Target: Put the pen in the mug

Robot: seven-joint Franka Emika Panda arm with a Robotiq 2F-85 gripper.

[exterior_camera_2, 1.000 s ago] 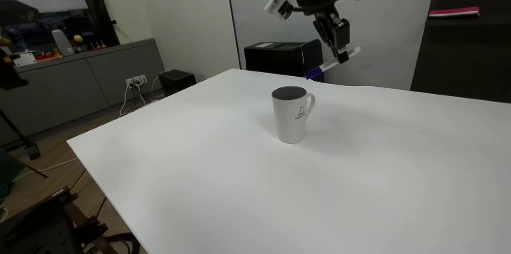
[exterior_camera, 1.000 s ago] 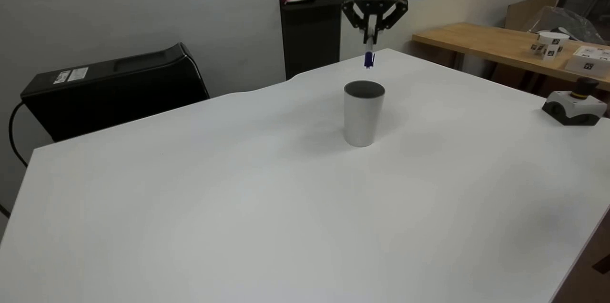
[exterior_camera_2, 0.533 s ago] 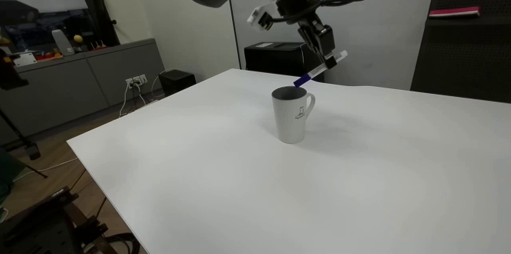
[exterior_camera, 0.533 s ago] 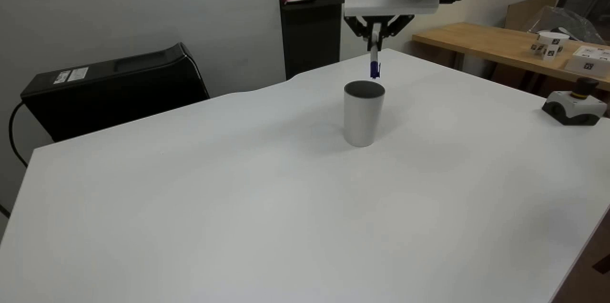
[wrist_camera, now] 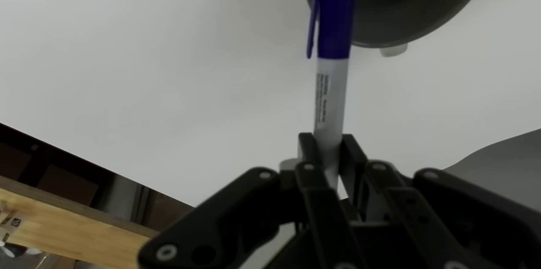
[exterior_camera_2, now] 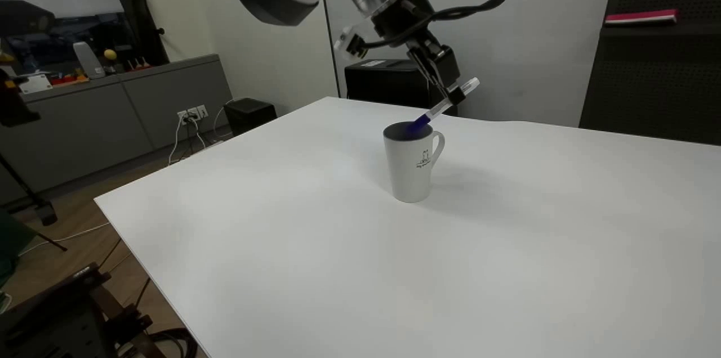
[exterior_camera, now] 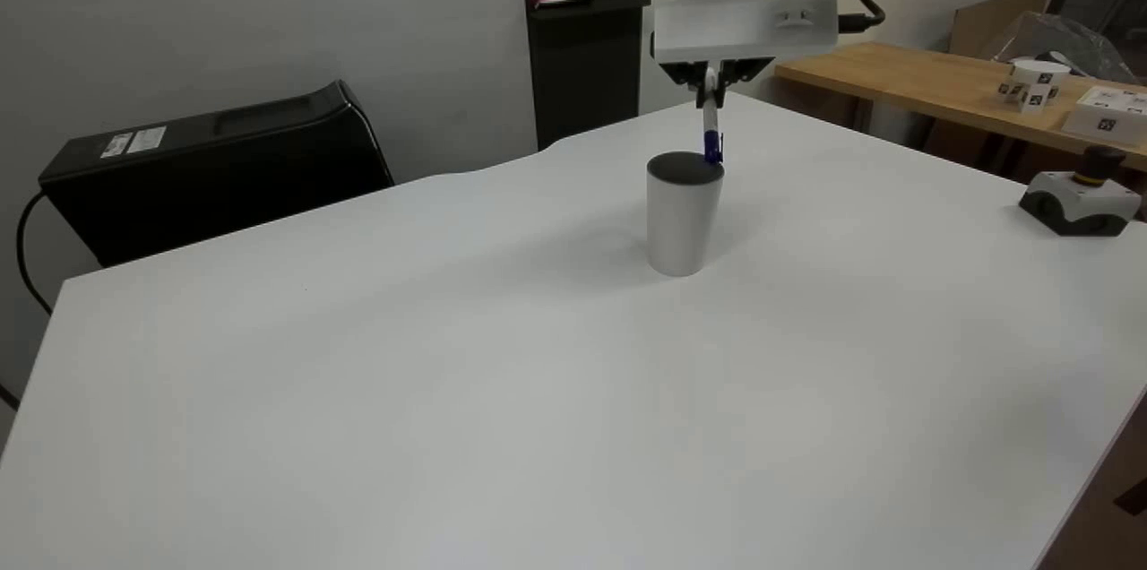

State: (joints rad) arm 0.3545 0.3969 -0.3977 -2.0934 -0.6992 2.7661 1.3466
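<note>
The mug [exterior_camera: 681, 225] stands upright on the white table, pale grey with a dark inside. In an exterior view the mug [exterior_camera_2: 408, 169] shows a handle and a small dark drawing. My gripper [exterior_camera: 708, 95] is shut on the pen [exterior_camera: 711, 122], as the wrist view shows at the fingertips [wrist_camera: 327, 148]. The pen [wrist_camera: 331, 91] has a white body and a blue cap and is held tilted, cap end down. The cap overlaps the mug's opening near its rim in all views; I cannot tell whether it is below the rim. My gripper [exterior_camera_2: 459, 94] is above the mug, beside its handle side.
The white table [exterior_camera: 448, 391] carries an emergency-stop box [exterior_camera: 1080, 202] at its far right corner. A black case [exterior_camera: 224, 171] stands behind the table edge. A wooden table [exterior_camera: 896, 73] holds white marked blocks [exterior_camera: 1107, 115].
My gripper has moved down with the pen toward the mug. The blue cap went from above the mug to its opening. The mug has not moved.
</note>
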